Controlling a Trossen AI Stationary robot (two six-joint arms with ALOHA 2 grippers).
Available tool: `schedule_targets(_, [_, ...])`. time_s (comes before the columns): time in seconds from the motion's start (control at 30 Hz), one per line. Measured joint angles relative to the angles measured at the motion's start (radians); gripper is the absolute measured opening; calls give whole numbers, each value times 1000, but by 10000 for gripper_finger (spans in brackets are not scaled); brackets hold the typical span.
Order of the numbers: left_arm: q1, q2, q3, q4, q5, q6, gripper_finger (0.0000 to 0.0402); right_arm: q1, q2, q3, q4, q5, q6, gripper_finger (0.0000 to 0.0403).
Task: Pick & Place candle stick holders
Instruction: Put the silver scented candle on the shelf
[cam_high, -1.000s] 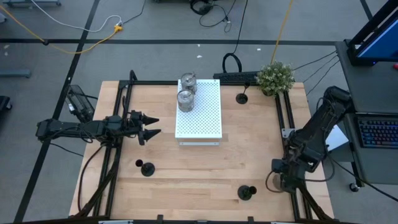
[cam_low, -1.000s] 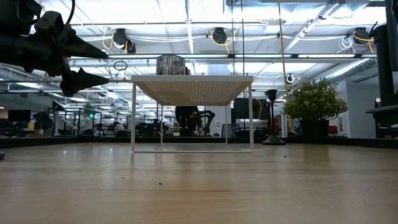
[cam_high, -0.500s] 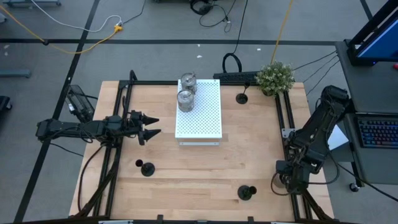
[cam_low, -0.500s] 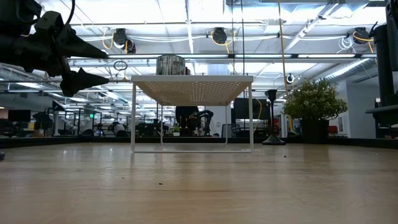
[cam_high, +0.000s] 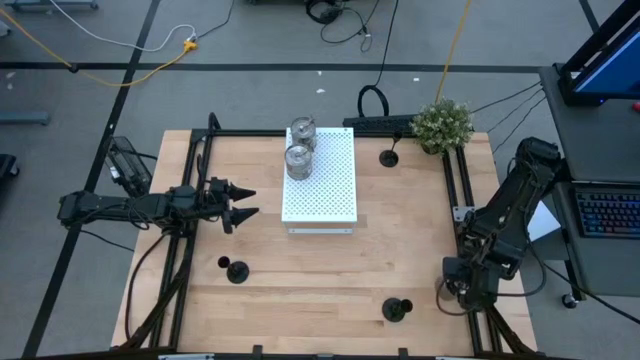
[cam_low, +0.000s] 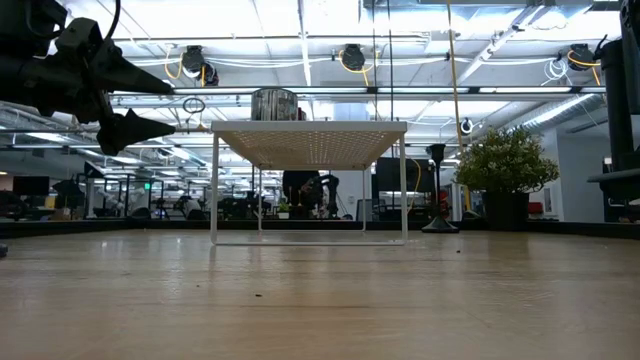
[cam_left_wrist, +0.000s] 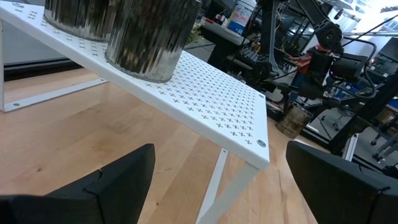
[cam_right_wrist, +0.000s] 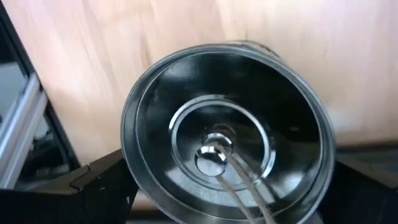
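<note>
- Two shiny silver holders stand upright on the white perforated board, at its far left part: one at the far corner, the other just in front, touching or nearly so.
- Third silver holder: seen from above in the right wrist view, round open rim, small knob at centre, standing on the table's wood by the right edge.
- Black holder, round base and thin stem, upright on the table between board and plant.
- Black holder, upright, near left.
- Black holder, upright, near right.
</note>
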Motion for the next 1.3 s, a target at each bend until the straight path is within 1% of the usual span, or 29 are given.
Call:
schedule_targets(0.07, [0,0,0,0,0,-4,365,-1,0,0,0,35,-1,396])
schedule_targets(0.67, [0,0,0,0,0,-5,365,-3,0,0,4,120,9,396])
schedule_targets(1.3, [0,0,0,0,0,-4,365,-58,0,0,-4,124,-17,396])
